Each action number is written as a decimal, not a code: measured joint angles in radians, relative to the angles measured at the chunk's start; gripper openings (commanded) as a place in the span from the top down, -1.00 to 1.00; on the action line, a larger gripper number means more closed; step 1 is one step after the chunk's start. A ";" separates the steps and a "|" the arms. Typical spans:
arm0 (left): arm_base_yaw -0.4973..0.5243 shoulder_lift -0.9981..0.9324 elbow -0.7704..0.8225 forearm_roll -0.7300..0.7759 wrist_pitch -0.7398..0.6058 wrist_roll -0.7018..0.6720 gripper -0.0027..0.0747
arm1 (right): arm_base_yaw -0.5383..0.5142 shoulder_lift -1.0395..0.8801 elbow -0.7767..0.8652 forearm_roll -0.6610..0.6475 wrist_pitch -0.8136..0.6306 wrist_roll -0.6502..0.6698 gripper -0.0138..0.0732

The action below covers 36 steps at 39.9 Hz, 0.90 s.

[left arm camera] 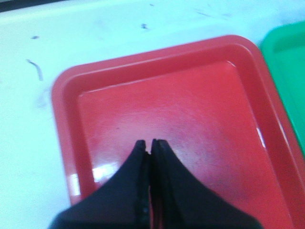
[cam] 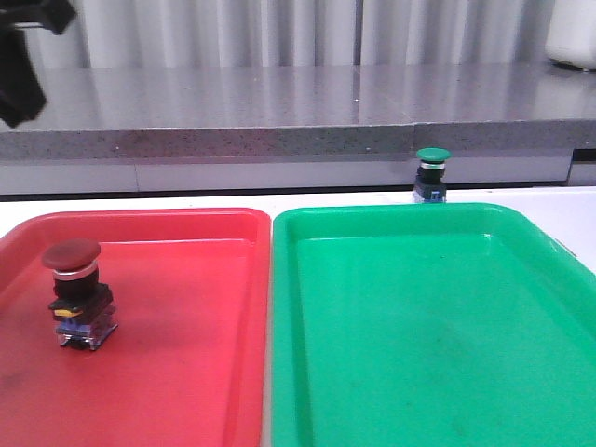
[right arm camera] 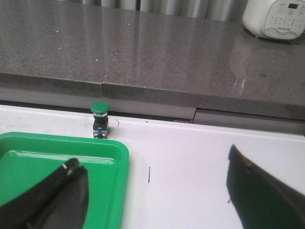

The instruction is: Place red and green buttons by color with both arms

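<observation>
The red button (cam: 74, 279) stands upright inside the red tray (cam: 186, 219), near its left side. The green button (cam: 432, 174) stands on the white table just behind the green tray (cam: 391, 212); it also shows in the right wrist view (right arm camera: 100, 119). My left gripper (left arm camera: 148, 143) is shut and empty, held above the red tray (left arm camera: 64, 95); the red button is hidden in that view. My right gripper (right arm camera: 152, 162) is open and empty, pointing forward toward the green tray's far right corner (right arm camera: 121, 152) and the bare table, short of the green button.
Part of my left arm (cam: 23, 65) hangs high at the far left. A grey stone counter (cam: 298, 102) runs behind the table, a step up. A white appliance (right arm camera: 274, 19) stands on it at the far right. The two trays lie side by side.
</observation>
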State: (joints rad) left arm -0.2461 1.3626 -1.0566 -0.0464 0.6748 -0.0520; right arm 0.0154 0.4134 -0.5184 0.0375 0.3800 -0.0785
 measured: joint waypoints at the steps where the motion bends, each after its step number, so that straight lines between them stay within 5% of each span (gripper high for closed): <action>1: 0.026 -0.024 0.018 0.000 -0.006 0.000 0.98 | 0.000 0.000 0.000 0.000 0.000 0.000 -0.71; 9: 0.177 -0.259 0.197 0.000 -0.110 -0.004 0.98 | 0.000 0.000 0.000 0.000 0.000 0.000 -0.71; 36: 0.191 -1.001 0.685 -0.013 -0.369 -0.004 0.98 | 0.000 0.000 0.000 0.000 0.000 0.000 -0.71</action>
State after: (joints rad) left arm -0.0547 0.3619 -0.3719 -0.0591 0.3063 -0.0557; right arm 0.0154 0.4134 -0.5184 0.0375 0.3800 -0.0785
